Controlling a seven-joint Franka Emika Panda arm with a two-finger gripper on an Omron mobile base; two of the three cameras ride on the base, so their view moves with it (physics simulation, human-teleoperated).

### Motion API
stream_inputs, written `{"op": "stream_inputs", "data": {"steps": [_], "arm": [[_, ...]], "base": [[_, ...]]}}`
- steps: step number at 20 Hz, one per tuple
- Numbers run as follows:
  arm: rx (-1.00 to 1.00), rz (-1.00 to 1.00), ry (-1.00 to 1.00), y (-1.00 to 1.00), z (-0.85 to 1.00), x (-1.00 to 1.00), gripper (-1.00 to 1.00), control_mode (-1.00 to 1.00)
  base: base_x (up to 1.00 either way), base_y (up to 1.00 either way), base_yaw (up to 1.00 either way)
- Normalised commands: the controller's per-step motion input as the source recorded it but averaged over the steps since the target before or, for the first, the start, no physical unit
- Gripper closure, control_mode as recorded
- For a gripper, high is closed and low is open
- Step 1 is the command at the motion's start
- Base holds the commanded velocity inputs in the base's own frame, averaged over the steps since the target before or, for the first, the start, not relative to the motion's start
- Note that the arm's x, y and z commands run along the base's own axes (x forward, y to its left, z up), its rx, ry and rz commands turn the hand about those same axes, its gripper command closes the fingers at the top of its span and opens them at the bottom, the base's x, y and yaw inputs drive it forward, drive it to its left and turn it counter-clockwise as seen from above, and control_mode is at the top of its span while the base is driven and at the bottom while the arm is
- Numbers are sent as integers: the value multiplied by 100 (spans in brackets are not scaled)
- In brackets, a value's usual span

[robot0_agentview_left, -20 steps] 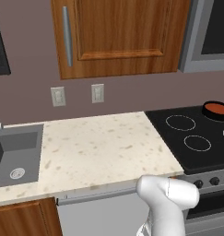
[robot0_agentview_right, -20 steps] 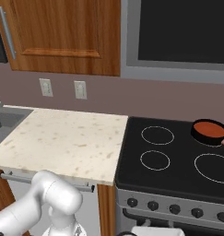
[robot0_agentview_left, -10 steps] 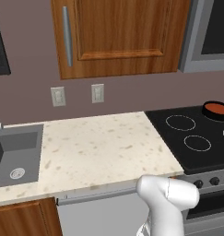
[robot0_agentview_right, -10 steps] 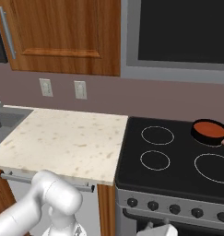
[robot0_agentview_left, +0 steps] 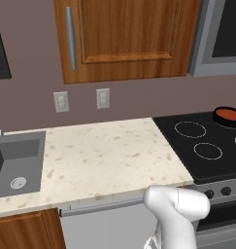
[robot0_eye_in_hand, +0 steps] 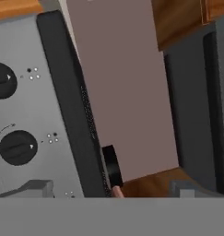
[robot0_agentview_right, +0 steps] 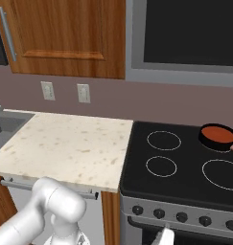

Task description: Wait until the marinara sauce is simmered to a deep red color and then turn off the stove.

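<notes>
The marinara sauce [robot0_agentview_right: 217, 132] is an orange-red disc in a small black pan [robot0_agentview_right: 204, 136] on the back right burner of the stove [robot0_agentview_right: 185, 179]; it also lies at the right edge as sauce [robot0_agentview_left: 228, 113]. Dark knobs [robot0_agentview_right: 158, 213] line the stove's steel-grey front. My gripper [robot0_eye_in_hand: 111, 191] is low in front of that panel and open, its fingertips [robot0_eye_in_hand: 37, 187] far apart with nothing between them. Two knobs [robot0_eye_in_hand: 16, 147] sit close in the hand view, and the pan [robot0_eye_in_hand: 112, 165] is seen edge-on beyond the cooktop's rim.
A speckled counter [robot0_agentview_left: 105, 160] runs left of the stove to a grey sink [robot0_agentview_left: 15, 165]. Wooden cabinets [robot0_agentview_left: 124, 34] and a microwave [robot0_agentview_right: 185, 38] hang above. My white arm [robot0_agentview_left: 180, 209] rises in front of the counter's edge.
</notes>
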Motion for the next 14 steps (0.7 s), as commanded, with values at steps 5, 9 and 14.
{"op": "stream_inputs", "data": {"steps": [5, 9, 14], "arm": [[-4, 0, 17, -10, -3, 22, -100, -100], [1, 0, 6, -20, -15, 25, -100, -100], [1, 0, 8, -10, -15, 32, -100, -100]], "base": [[0, 0, 0], [0, 0, 0], [0, 0, 0]]}}
